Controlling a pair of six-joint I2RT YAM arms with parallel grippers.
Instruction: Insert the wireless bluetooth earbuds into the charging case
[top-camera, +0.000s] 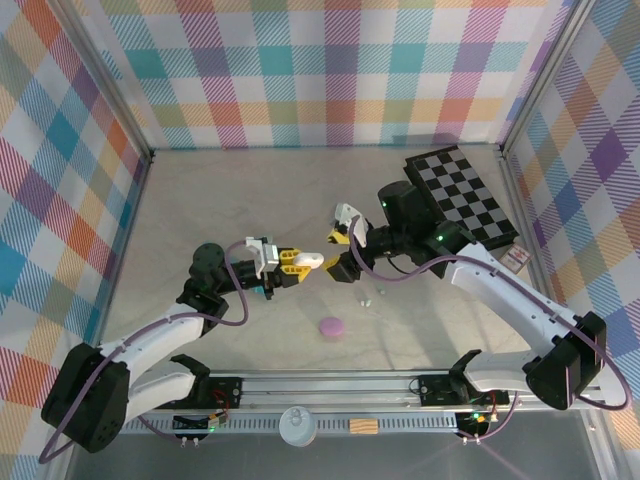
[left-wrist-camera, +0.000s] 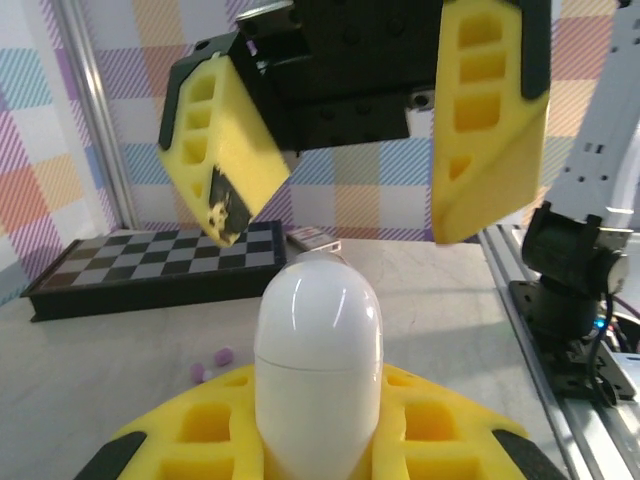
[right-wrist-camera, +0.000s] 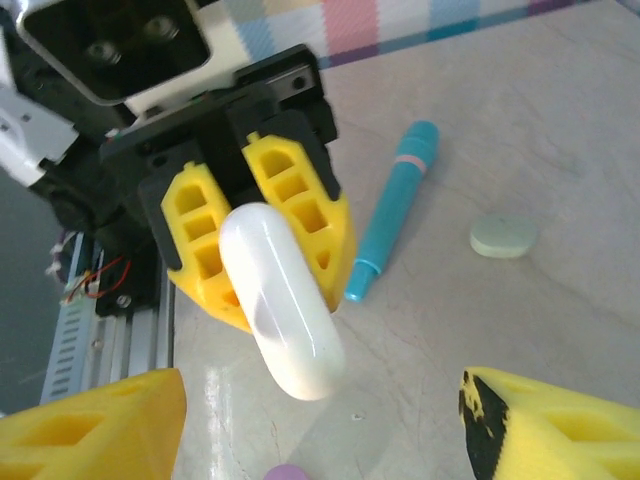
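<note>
My left gripper (top-camera: 298, 260) (left-wrist-camera: 318, 405) (right-wrist-camera: 262, 235) is shut on a white, pill-shaped charging case (top-camera: 313, 261) (left-wrist-camera: 318, 360) (right-wrist-camera: 282, 300), held above the table with its lid closed and its free end towards the right arm. My right gripper (top-camera: 341, 243) (left-wrist-camera: 340, 235) (right-wrist-camera: 320, 430) is open. Its yellow fingers (left-wrist-camera: 490, 130) stand on either side of the case's free end without touching it. Two tiny purple earbuds (left-wrist-camera: 224, 355) lie on the table beyond the case. In the top external view small buds (top-camera: 366, 299) sit right of centre.
A purple pebble-like case (top-camera: 331, 327) lies near the front. A teal cylinder (right-wrist-camera: 395, 210) and a pale mint case (right-wrist-camera: 503, 236) lie on the table beneath the left gripper's side. A chessboard (top-camera: 465, 195) (left-wrist-camera: 150, 260) occupies the back right.
</note>
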